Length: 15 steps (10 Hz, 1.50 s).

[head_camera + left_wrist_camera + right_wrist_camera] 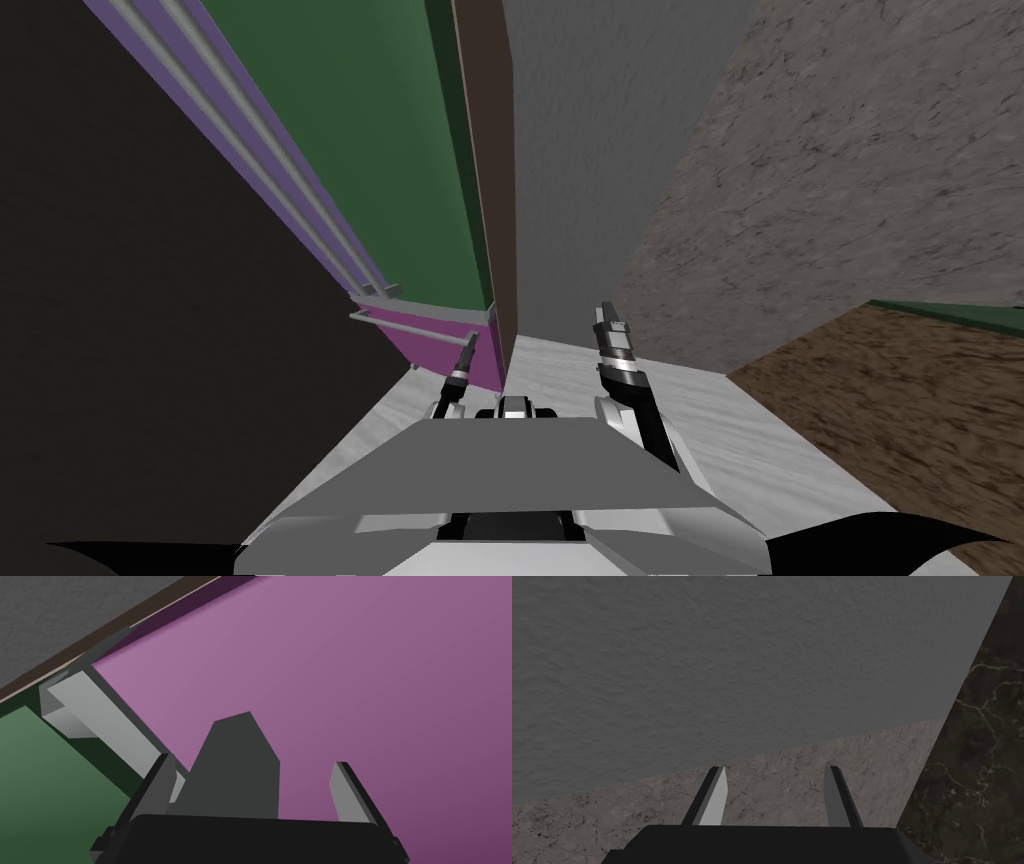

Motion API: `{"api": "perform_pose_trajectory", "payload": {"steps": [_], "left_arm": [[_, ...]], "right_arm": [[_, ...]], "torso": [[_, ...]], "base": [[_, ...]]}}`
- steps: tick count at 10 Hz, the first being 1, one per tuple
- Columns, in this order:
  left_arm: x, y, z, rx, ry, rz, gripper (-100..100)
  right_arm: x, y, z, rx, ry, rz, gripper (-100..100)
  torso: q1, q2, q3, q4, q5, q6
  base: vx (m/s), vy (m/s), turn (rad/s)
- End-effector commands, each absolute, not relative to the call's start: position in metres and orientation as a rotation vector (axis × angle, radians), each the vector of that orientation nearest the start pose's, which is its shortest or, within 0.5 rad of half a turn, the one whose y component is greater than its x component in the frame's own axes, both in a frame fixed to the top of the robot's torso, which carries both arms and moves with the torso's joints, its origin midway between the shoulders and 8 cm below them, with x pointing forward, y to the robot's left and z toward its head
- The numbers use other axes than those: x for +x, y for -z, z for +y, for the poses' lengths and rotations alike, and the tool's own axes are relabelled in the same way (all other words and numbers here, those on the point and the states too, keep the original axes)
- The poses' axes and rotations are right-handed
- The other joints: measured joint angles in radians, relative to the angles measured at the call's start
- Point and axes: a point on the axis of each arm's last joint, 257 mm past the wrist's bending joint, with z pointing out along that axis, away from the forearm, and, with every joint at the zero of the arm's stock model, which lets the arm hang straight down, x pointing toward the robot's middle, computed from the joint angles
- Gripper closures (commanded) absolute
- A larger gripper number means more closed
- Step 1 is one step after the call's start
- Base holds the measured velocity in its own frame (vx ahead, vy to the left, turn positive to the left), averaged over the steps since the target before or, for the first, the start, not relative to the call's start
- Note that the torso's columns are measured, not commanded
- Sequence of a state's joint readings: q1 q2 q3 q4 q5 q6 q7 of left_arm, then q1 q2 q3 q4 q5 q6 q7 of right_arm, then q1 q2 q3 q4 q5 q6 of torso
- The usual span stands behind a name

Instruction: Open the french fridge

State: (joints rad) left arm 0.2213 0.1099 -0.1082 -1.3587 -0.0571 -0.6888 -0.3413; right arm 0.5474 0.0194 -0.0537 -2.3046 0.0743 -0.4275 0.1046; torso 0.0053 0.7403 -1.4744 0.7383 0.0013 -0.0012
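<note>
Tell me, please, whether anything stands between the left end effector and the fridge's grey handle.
Nothing visible does. The grey handle runs beside the purple door right up to one finger of the open left end effector. A dark grey shape between its fingers I cannot identify.

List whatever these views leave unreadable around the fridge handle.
- Left wrist view: the grey handle's near end runs behind a finger of the left end effector, so contact cannot be told.
- Same view: the dark grey shape between the fingers cannot be identified.
- Head view: the fridge's top is cut off by the upper edge.
- Head view: the left end effector is too small to read its opening.
</note>
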Motion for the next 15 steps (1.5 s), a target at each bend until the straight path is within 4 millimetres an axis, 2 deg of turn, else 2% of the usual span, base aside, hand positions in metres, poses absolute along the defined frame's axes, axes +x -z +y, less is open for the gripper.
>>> {"api": "perform_pose_trajectory", "payload": {"steps": [1,2,3,5,6,8,9,11,12,14,15], "left_arm": [[0.456,0.272,0.221,-0.648,0.982,1.233,-100],[0.467,0.263,0.234,-0.660,0.946,1.188,-100],[0.475,0.261,0.230,-0.651,0.951,1.189,-100],[0.476,0.271,0.230,-0.662,0.946,1.210,-100],[0.491,0.261,0.239,-0.672,0.913,1.166,-100],[0.496,0.270,0.236,-0.679,0.912,1.188,-100],[0.508,0.262,0.245,-0.696,0.880,1.147,-100],[0.515,0.269,0.241,-0.699,0.880,1.168,-100],[0.523,0.262,0.250,-0.723,0.848,1.131,-100],[0.533,0.264,0.243,-0.719,0.853,1.146,-100],[0.539,0.263,0.252,-0.749,0.816,1.119,-100]], "right_arm": [[0.345,-0.006,-0.299,0.649,-1.064,0.726,0],[0.345,-0.006,-0.299,0.649,-1.064,0.726,0],[0.345,-0.006,-0.299,0.649,-1.064,0.726,0],[0.345,-0.006,-0.299,0.649,-1.063,0.726,0],[0.345,-0.006,-0.299,0.649,-1.063,0.726,0],[0.345,-0.006,-0.299,0.649,-1.064,0.726,0],[0.345,-0.006,-0.299,0.649,-1.063,0.726,0],[0.345,-0.006,-0.299,0.649,-1.064,0.726,0],[0.345,-0.006,-0.299,0.649,-1.063,0.726,0],[0.345,-0.006,-0.299,0.649,-1.064,0.726,0],[0.345,-0.006,-0.299,0.649,-1.063,0.726,0]], "torso": [[-0.002,-0.004,-0.002,-0.001,0.000,-0.001],[-0.003,-0.008,-0.005,-0.003,-0.001,-0.002],[-0.001,-0.007,-0.004,-0.002,-0.001,-0.001],[-0.003,-0.007,-0.004,-0.003,0.000,-0.001],[-0.003,-0.010,-0.005,-0.005,0.000,-0.001],[0.001,-0.013,-0.007,-0.001,0.000,0.002],[-0.001,-0.013,-0.008,-0.003,0.000,-0.001],[0.000,-0.013,-0.007,-0.002,0.000,0.001],[-0.001,-0.014,-0.008,-0.004,-0.001,-0.002],[0.000,-0.013,-0.007,-0.001,-0.001,0.002],[-0.001,-0.015,-0.008,-0.001,-0.001,0.000]], "base": [[-0.056,0.033,0.016],[-0.090,0.051,-0.191],[-0.090,0.075,-0.148],[-0.015,0.023,0.002],[-0.071,0.052,-0.211],[-0.077,0.048,-0.082],[-0.103,0.060,-0.232],[-0.071,0.047,-0.071],[-0.088,0.041,-0.190],[-0.074,0.049,-0.076],[-0.103,0.063,-0.218]]}}
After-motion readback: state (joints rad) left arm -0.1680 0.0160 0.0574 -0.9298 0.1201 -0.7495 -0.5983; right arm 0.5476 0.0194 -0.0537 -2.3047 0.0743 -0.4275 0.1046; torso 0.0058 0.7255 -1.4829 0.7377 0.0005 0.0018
